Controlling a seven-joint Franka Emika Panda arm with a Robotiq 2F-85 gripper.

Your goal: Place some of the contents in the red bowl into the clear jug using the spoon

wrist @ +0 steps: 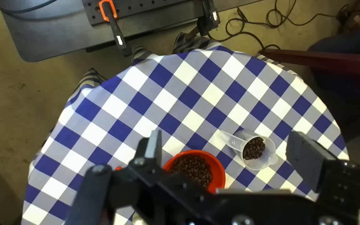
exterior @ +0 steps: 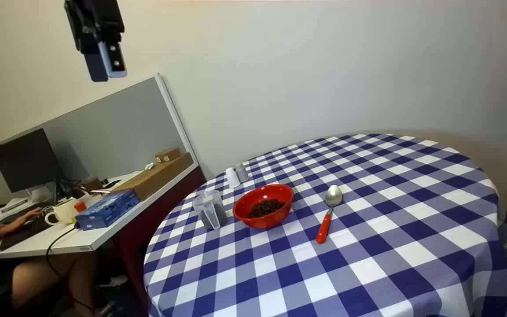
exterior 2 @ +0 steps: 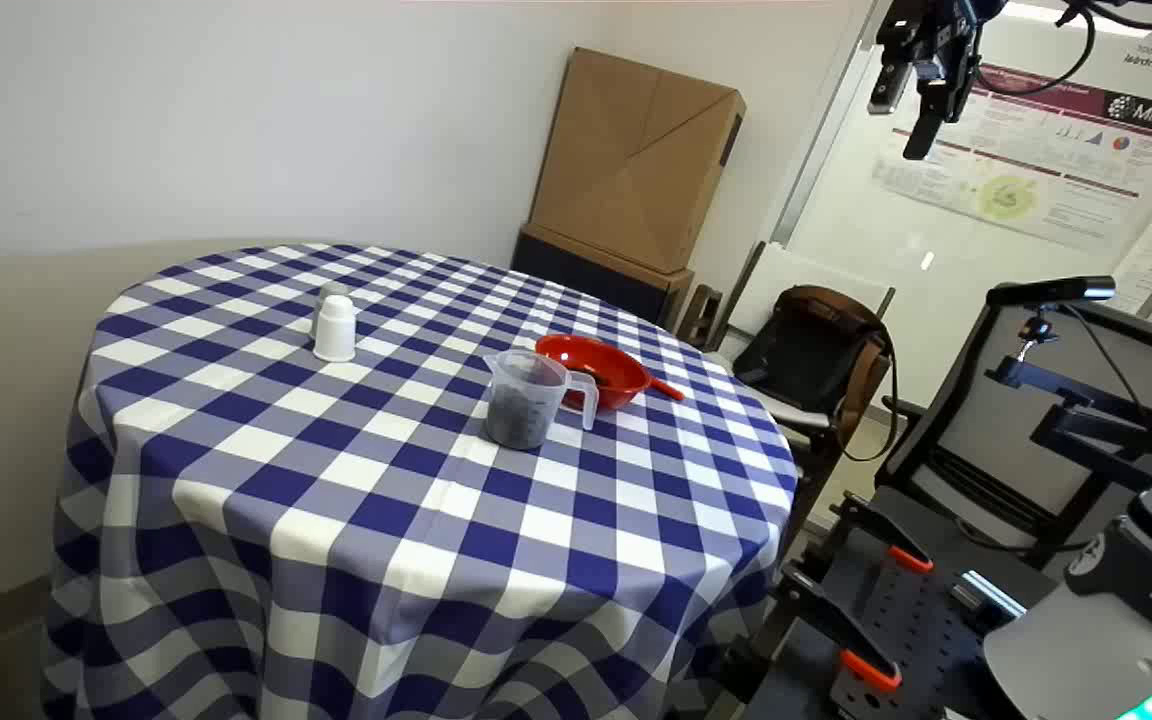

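The red bowl (exterior: 275, 221) (exterior 2: 581, 352) (wrist: 218, 170) sits on the checked table and holds the contents (exterior: 266, 208) (wrist: 192, 168), a heap of dark brown beans. The clear jug (exterior: 207, 207) (exterior 2: 524, 400) (wrist: 269, 151) stands upright beside the bowl, with dark beans in its bottom. The spoon (exterior: 325, 226) lies flat on the cloth on the bowl's other side. Only its handle end (exterior 2: 666, 388) shows in an exterior view; the gripper mostly hides it in the wrist view. My gripper (exterior: 108, 77) (exterior 2: 900, 132) (wrist: 225, 137) is open and empty, high above the table.
A white shaker (exterior: 232, 178) (exterior 2: 335, 332) and a grey shaker (exterior: 242, 172) stand on the table (exterior: 368, 268) behind the bowl and jug. A desk (exterior: 77, 240) with a person at a keyboard adjoins the table. Cardboard boxes (exterior 2: 636, 160) and a chair stand beyond the table.
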